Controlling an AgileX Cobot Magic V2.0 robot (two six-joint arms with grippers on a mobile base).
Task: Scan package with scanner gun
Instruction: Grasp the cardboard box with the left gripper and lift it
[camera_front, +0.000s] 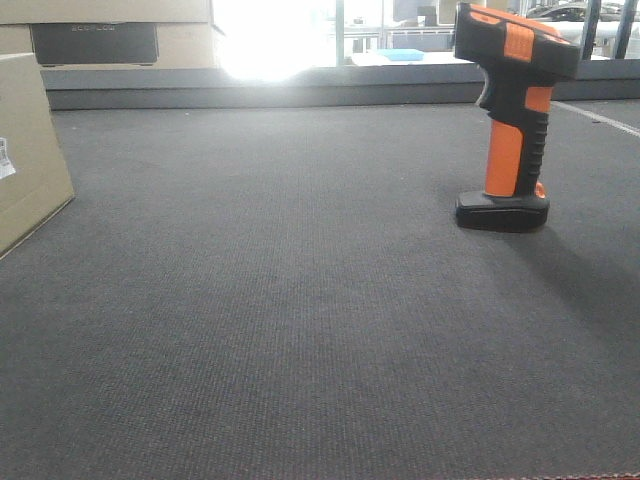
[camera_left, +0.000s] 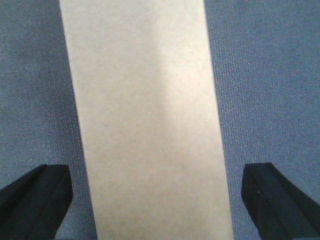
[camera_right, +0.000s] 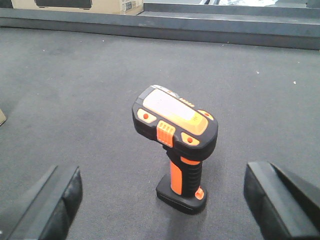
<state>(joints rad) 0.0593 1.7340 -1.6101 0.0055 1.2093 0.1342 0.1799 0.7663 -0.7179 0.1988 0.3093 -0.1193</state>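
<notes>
- Your left gripper (camera_left: 156, 172) is spread wide, its two dark fingers (camera_left: 37, 197) low in the left wrist view, one on each side of the package (camera_left: 145, 115)
- A strip of the carpeted surface (camera_left: 265, 75) shows between each finger and the box, so neither one touches it
- The package's plain tan face fills the middle of that view from top to bottom
- Your right gripper (camera_right: 162, 172) is also spread wide, with nothing pinched between its fingers (camera_right: 280, 197)
- The scanner gun (camera_right: 175, 125) stands in line with that gap but farther out than the fingertips, clear of both
- It stands upright on its flat black foot (camera_right: 180, 196), with the orange-striped head on top
- In the front view you see the scanner gun (camera_front: 515, 110) towards the back right of the carpeted surface (camera_front: 300, 300)
- The package (camera_front: 25, 150) sits at the left edge, well apart from the scanner, with a small white label (camera_front: 5, 158) cut off by the frame
- A grey raised ledge (camera_front: 300, 90) runs along the back edge, and a pale box with a dark panel (camera_front: 95, 40) sits by the back left corner
</notes>
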